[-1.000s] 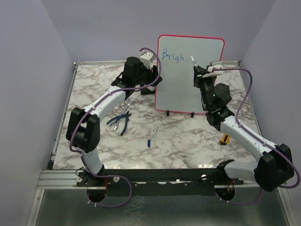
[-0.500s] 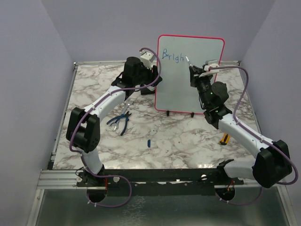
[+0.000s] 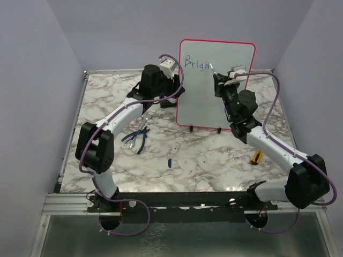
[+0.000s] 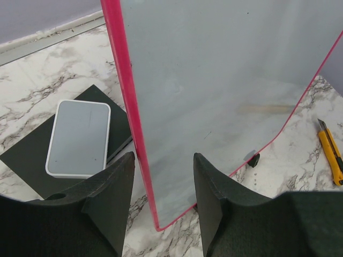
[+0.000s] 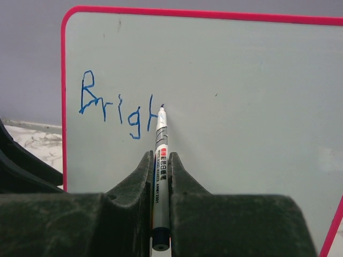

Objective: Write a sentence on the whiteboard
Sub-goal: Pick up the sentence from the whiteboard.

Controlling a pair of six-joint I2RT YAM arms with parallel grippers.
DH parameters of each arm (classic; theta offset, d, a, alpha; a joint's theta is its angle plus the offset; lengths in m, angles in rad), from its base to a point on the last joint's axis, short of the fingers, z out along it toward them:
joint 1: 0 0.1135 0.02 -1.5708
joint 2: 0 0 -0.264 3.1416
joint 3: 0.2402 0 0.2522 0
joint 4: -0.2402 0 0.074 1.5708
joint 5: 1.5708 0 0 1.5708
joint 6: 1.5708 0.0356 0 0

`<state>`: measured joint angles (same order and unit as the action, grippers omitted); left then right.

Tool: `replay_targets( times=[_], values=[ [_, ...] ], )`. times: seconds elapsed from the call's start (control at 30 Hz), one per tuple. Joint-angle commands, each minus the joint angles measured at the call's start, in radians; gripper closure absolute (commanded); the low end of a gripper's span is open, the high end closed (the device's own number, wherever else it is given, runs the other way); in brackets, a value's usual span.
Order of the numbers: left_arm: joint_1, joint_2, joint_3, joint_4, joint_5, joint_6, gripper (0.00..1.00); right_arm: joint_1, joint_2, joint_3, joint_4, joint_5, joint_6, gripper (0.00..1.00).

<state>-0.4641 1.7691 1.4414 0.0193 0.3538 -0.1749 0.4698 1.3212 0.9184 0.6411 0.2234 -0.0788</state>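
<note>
Handling the large upright whiteboard (image 3: 217,91) with its pale grey face, rounded corners and thin red-pink frame: treat as light, stiff and smooth-faced. Located near the back of the marble-patterned bench (image 3: 203,155), upright on small black feet, so judged likely to tip or slide away under pen pressure. Take hold at the frame, never on the writing face. Brace at the left vertical edge: left claw (image 4: 163,171) there, half spread, one finger on either side of that edge. Cannot tell from the wrist view whether its pads actually press the board.

Handling the slim white-barrelled marker (image 5: 161,142) with blue tip: treat as light, rigid and slippery along the round barrel. Grip at mid-barrel, as shown: right claw (image 5: 159,163) pressed together, pinching the marker, tip upward, at or just off the board face. Apply light, even pressure only; expect twisting in the grip if pushed hard.

Judge the blue handwritten sentence (image 5: 119,110) as barely begun: only "Brigh" in the upper left corner, remaining face blank.

Leave untouched the small white-topped eraser block (image 4: 77,139) on its black pad just beside the left edge, and the yellow utility knife (image 4: 328,152) on the bench off the right corner.
</note>
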Motion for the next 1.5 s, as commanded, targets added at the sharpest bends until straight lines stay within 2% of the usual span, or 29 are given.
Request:
replay_targets(
  times=[0.0,0.47,0.8,1.47],
  values=[
    [-0.001,-0.041,0.005,0.001,0.006,0.005,0.51,-0.003,0.01,0.028,-0.004,0.038,0.007,0.99],
    [-0.001,-0.044,0.005,0.001,0.008,0.004,0.51,-0.007,-0.037,-0.019,0.005,0.102,-0.006,0.99],
    [-0.001,-0.042,0.007,0.001,0.009,0.002,0.51,-0.008,-0.086,-0.039,0.026,-0.013,-0.02,0.99],
    [-0.001,-0.039,0.005,0.001,0.009,0.005,0.51,-0.008,-0.005,0.034,0.03,0.012,-0.045,0.99]
  ],
)
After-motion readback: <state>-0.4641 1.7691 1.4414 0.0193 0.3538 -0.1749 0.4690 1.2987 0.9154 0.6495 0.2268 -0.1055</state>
